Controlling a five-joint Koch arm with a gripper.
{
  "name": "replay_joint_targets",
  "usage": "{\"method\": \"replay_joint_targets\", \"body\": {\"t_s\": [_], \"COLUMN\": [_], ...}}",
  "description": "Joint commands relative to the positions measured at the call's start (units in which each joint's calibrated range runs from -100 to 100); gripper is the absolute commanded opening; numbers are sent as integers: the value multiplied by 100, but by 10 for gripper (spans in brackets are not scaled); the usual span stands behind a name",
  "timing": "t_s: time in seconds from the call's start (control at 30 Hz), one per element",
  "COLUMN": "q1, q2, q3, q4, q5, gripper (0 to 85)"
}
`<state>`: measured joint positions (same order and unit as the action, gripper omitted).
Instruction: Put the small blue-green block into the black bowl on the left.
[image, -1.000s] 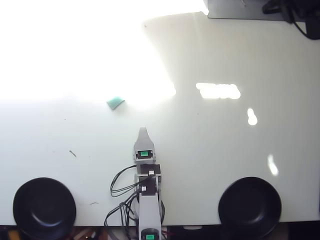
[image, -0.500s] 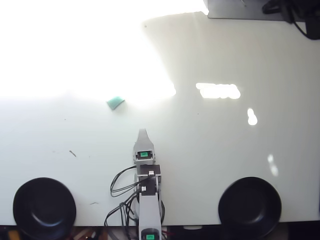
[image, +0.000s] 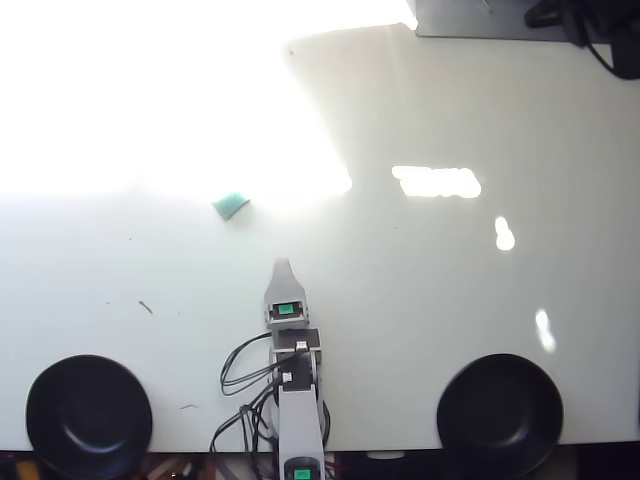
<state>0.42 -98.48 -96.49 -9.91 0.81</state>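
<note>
In the overhead view the small blue-green block (image: 231, 206) lies on the white table (image: 420, 280), left of centre, at the edge of a bright glare patch. A black bowl (image: 89, 416) sits at the bottom left. My gripper (image: 282, 267) points up the frame from the bottom centre, a little below and to the right of the block and apart from it. Only one pale tip shows, with the jaws stacked from this angle, so I cannot tell whether it is open or shut. Nothing shows in it.
A second black bowl (image: 500, 413) sits at the bottom right. Black cables (image: 243, 375) loop beside the arm's base. A grey device (image: 480, 18) with dark cords stands at the top right. Strong glare washes out the top left of the table.
</note>
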Motion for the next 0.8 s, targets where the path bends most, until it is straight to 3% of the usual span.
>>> {"method": "replay_joint_targets", "body": {"t_s": [0.0, 0.43, 0.77], "q1": [24, 679, 884], "q2": [-109, -23, 1905], "q3": [416, 1830, 3559], "q4": [-383, -999, -1258], "q5": [-39, -39, -39], "gripper": [464, 463, 463]}}
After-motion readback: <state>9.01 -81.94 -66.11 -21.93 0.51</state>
